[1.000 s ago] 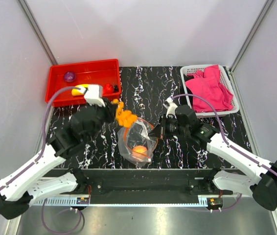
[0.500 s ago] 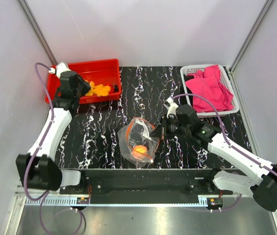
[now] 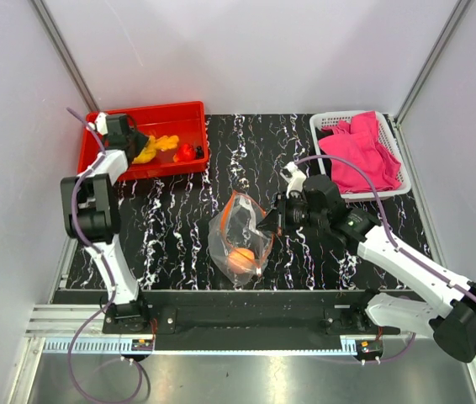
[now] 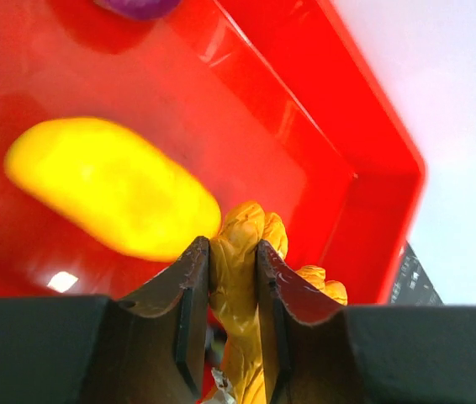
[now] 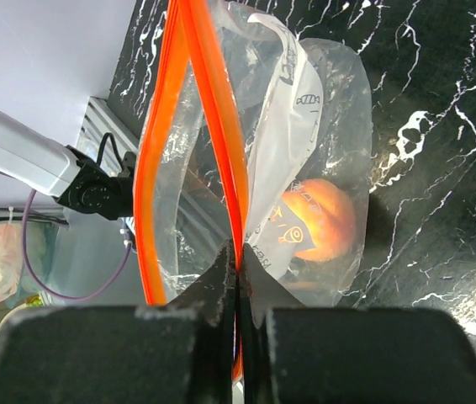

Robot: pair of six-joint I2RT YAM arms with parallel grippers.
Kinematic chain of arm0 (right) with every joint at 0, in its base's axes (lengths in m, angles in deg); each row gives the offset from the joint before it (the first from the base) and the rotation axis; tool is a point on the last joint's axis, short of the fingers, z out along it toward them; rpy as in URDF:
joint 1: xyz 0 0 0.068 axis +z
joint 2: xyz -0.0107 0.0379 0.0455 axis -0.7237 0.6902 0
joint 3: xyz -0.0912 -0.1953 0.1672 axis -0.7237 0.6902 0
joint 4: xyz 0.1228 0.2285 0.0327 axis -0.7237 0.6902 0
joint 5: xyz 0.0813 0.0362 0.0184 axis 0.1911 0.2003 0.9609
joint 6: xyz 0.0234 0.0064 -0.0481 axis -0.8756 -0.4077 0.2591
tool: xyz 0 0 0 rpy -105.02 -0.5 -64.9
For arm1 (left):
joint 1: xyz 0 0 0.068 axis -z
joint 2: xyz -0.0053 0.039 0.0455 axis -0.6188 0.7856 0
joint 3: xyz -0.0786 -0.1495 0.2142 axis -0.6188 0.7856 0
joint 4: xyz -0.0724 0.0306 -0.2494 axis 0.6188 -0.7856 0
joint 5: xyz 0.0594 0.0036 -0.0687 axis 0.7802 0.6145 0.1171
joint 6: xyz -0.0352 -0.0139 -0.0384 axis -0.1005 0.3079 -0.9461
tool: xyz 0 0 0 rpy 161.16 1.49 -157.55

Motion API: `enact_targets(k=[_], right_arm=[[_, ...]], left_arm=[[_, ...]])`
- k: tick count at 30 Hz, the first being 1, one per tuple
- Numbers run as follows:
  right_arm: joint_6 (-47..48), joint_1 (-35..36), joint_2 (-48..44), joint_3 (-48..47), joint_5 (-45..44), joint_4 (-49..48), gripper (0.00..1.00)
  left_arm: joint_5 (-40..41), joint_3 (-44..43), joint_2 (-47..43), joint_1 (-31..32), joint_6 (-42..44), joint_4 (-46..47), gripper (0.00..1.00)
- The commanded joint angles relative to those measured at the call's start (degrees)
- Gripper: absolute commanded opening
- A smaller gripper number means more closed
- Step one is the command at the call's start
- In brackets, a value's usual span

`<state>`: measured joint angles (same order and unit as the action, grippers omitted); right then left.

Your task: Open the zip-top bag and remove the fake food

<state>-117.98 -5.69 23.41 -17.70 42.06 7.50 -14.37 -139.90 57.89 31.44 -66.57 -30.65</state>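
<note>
The clear zip-top bag (image 3: 240, 229) stands mid-table with its orange-red zip strip (image 5: 213, 109) open. An orange peach-like ball (image 3: 240, 258) lies inside it and shows in the right wrist view (image 5: 322, 219). My right gripper (image 3: 265, 223) is shut on the bag's mouth edge (image 5: 238, 252). My left gripper (image 3: 130, 137) reaches into the red tray (image 3: 150, 110) and is opening around the cluster of orange bits (image 4: 236, 278), low over the tray floor. A yellow oval fruit (image 4: 112, 189) and a purple piece (image 4: 137, 7) lie in the tray, and a red piece (image 3: 185, 151) too.
A white basket (image 3: 326, 118) holding a pink cloth (image 3: 360, 151) stands at the back right. The left arm stretches along the table's left side. Grey walls close in the left, right and back.
My left arm has swung from above the bag to the red tray, carrying the orange cluster. The right gripper has kept hold of the bag, which now stands a little more upright.
</note>
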Motion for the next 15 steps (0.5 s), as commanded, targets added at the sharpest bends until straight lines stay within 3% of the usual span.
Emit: enact_targets(k=[1,3,4,5,10,15], right_arm=[[1.53,-0.94,1.02,-2.59,-1.39,-0.73,0.00],[1.44,-0.94,1.64,-2.59,-0.16,-1.35,0.00],[1.44,-0.94,1.90,-2.59,0.36,-1.43,0.00],[1.53,-1.03,2.43,-2.59,0.54,-1.44,0.00],[1.97,-0.94,3.31,-2.94,1.07,-1.52,0.00],[0.83,-0.94,4.19,-2.33,1.68,-3.80,0.00]], left_arm=[[-2.63,-5.62,3.08,0.46,0.25,6.17,0.51],[-2.98,-6.33,3.00,0.46,3.23,6.35,0.70],[-2.98,-6.33,2.56,0.46,4.72,6.44,0.95],[-2.98,-5.64,1.86,0.46,7.78,6.09,0.99],[-6.92,1.64,-9.28,0.37,11.94,3.72,0.99],[-13.86,22.38,-28.09,5.54,8.34,6.44,0.96]])
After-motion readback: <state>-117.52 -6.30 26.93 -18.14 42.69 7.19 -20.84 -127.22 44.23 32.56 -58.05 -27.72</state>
